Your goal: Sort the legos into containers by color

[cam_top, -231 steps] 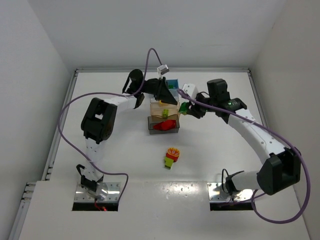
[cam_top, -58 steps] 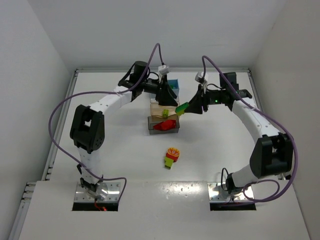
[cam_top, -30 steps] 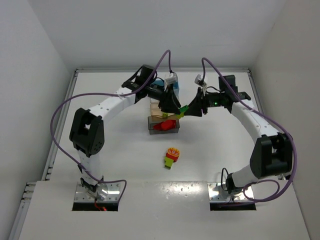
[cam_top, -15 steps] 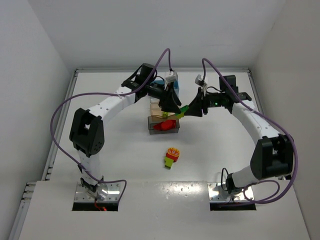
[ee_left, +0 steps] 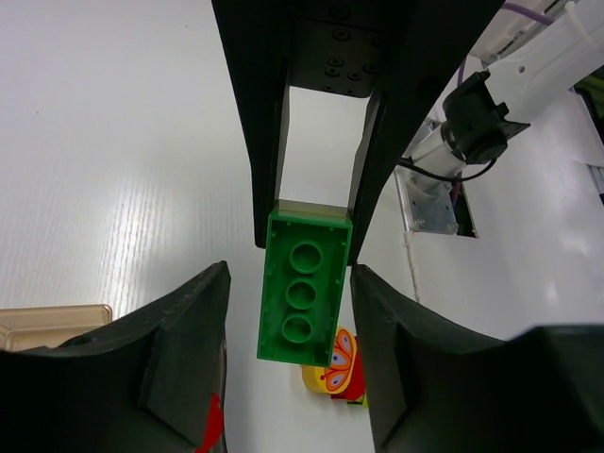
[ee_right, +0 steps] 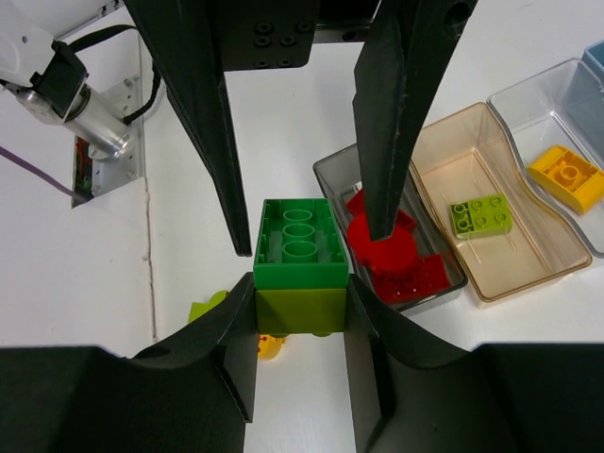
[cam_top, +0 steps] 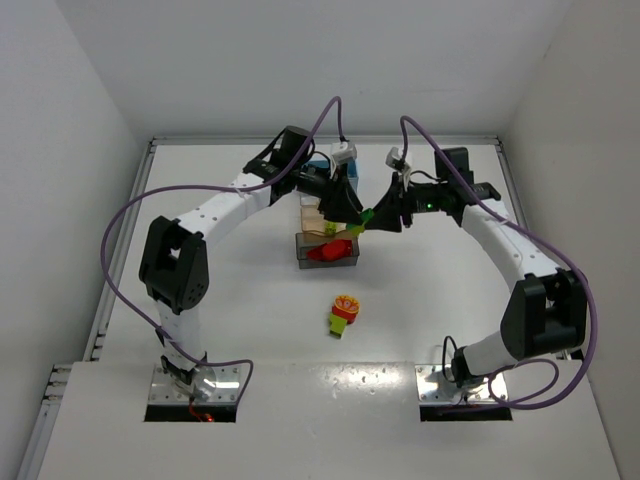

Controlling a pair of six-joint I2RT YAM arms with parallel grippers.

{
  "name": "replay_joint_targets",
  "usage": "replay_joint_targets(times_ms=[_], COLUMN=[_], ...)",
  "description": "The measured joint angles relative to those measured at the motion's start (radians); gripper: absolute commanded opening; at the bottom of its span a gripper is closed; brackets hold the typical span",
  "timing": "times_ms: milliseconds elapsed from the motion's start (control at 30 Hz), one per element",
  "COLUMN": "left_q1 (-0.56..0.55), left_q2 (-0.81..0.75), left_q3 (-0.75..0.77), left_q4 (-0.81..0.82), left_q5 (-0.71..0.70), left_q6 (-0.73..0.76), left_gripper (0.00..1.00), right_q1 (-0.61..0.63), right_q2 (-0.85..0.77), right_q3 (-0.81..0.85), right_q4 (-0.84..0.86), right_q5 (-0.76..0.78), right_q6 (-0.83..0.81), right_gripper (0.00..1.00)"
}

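Note:
Above the bins my right gripper (ee_right: 302,304) is shut on an olive lego (ee_right: 302,310) with a dark green lego (ee_right: 300,245) stuck on it. My left gripper (ee_left: 288,274) faces it, its jaws either side of that green lego (ee_left: 302,297), a gap showing on one side. In the top view both meet at the clump (cam_top: 365,216). The grey container (ee_right: 324,175) holds red legos (ee_right: 396,255). A lime lego (ee_right: 481,215) lies in the tan container (ee_right: 491,118), a yellow one (ee_right: 564,175) in the bin beyond. A bluish container (cam_top: 318,163) is mostly hidden.
A loose clump (cam_top: 343,313) of yellow, red and lime pieces with an orange-slice disc lies on the white table in front of the bins; it also shows below the green lego as the clump (ee_left: 340,363). The table has raised edges and white walls around.
Since two seconds ago my left gripper turned and shifted a little, up to the clump in my right gripper, and its fingers came round the green lego. In the last half second almost nothing moved.

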Motion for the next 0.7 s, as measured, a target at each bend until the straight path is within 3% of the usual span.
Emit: replay_joint_targets(times_ms=[233, 400, 467, 533, 700], left_q1=[-0.001, 0.0, 0.0, 0.0, 0.0], left_q2=[0.002, 0.003, 0.003, 0.003, 0.003], left_q3=[0.0, 0.0, 0.0, 0.0, 0.0], left_q4=[0.002, 0.01, 0.013, 0.017, 0.038], left_q5=[0.015, 0.024, 0.024, 0.024, 0.017], left_q6=[-0.007, -0.012, -0.016, -0.019, -0.05], left_gripper=[0.34, 0.3, 0.15, 0.07, 0.0], right_q1=[0.005, 0.004, 0.004, 0.004, 0.001], right_q2=[0.0, 0.0, 0.0, 0.0, -0.002], right_q3=[0.002, 0.002, 0.002, 0.002, 0.003], right_q4=[0.003, 0.004, 0.004, 0.005, 0.004], right_q5=[0.017, 0.016, 0.016, 0.016, 0.018], right_q6=[0.0, 0.003, 0.003, 0.003, -0.007], right_gripper=[0.06, 0.06, 0.06, 0.06, 0.06])
